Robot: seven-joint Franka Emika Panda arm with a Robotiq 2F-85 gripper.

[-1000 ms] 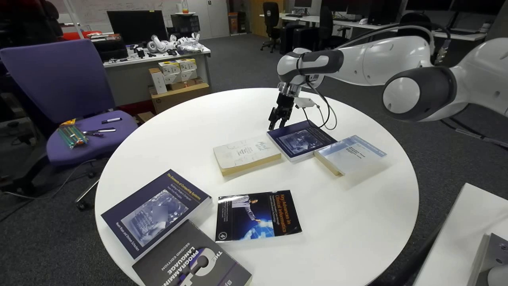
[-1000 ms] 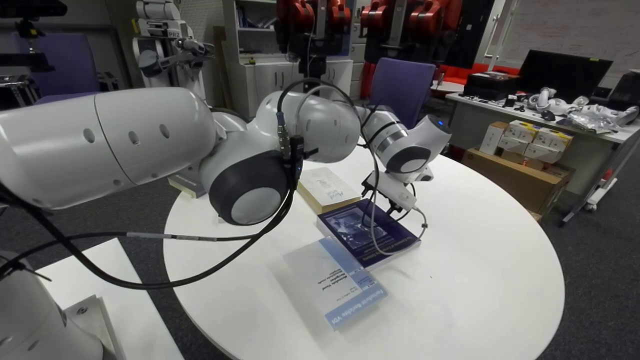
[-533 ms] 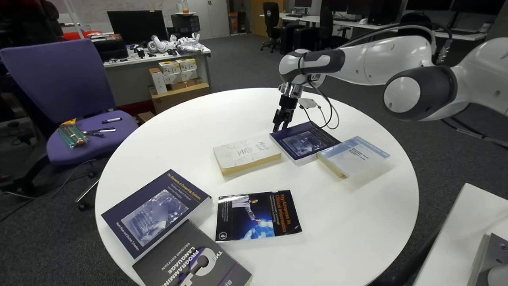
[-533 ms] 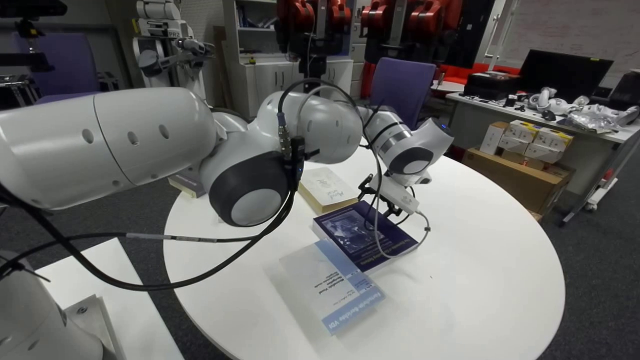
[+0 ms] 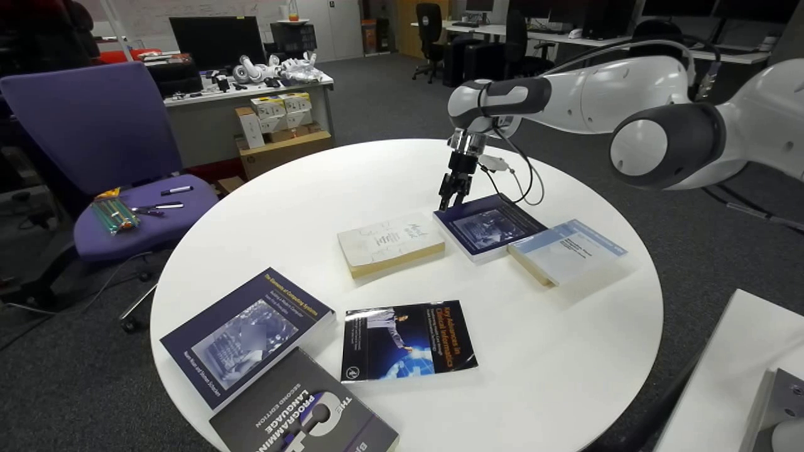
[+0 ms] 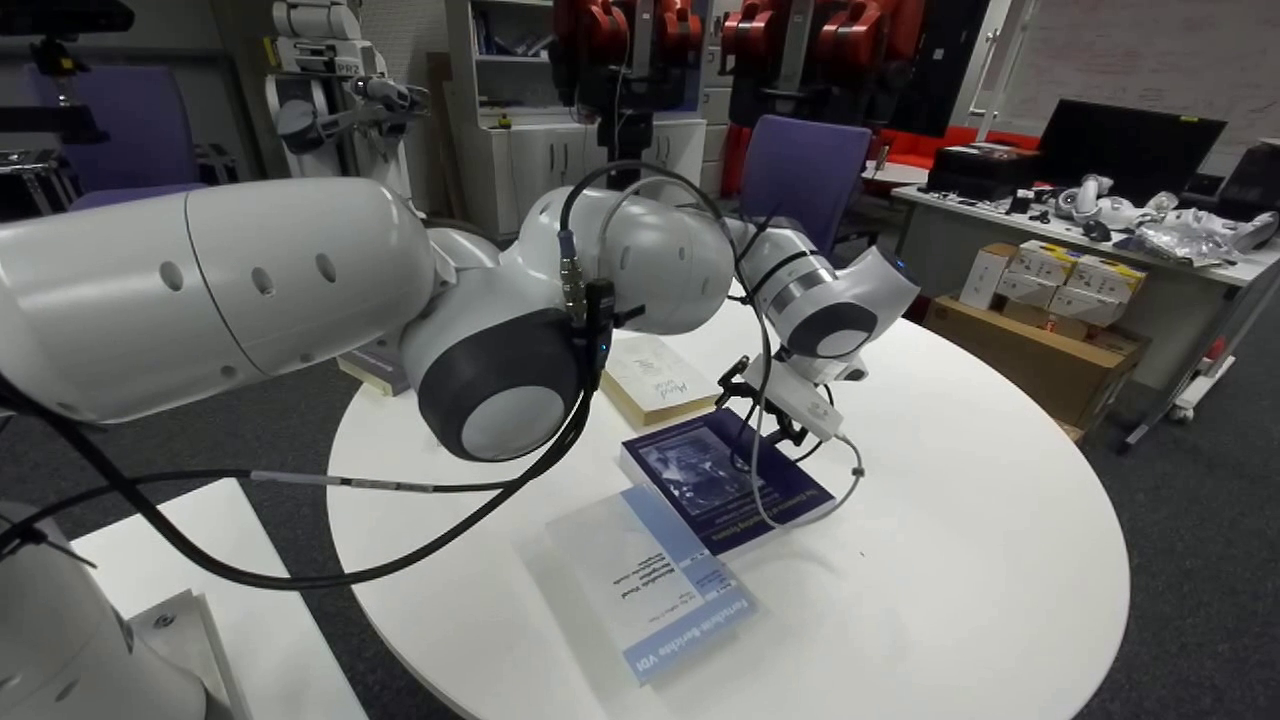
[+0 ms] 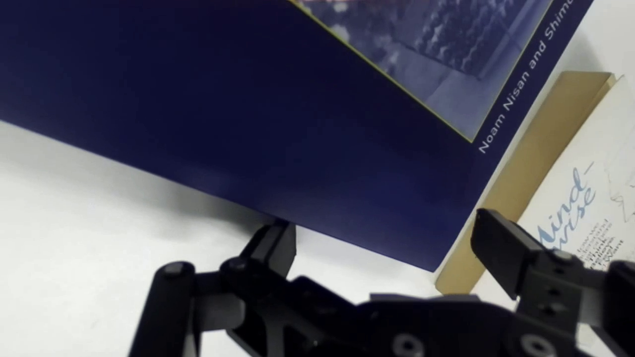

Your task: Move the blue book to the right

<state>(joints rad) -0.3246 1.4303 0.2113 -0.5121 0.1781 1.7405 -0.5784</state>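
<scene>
Loosely framed at one corner by the wide-spread gripper (image 7: pixel 383 227), nothing held | the blue book (image 5: pixel 490 227) is seen on the white table (image 5: pixel 553 351), touched by a pale book (image 5: pixel 568 252) | if pushed off-centre, it may be swivelled, that pale book shoved edgeward

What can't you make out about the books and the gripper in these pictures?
Blue book: end of its author line, cut off by the wrist view's top edge.
Clinical informatics book: hidden behind the arm in an exterior view.
Grey programming book: lower part cut off by the bottom edge of an exterior view.
Mindwise book: fine print too small in both exterior views.
Gripper: partly hidden behind the white box in an exterior view.
</scene>
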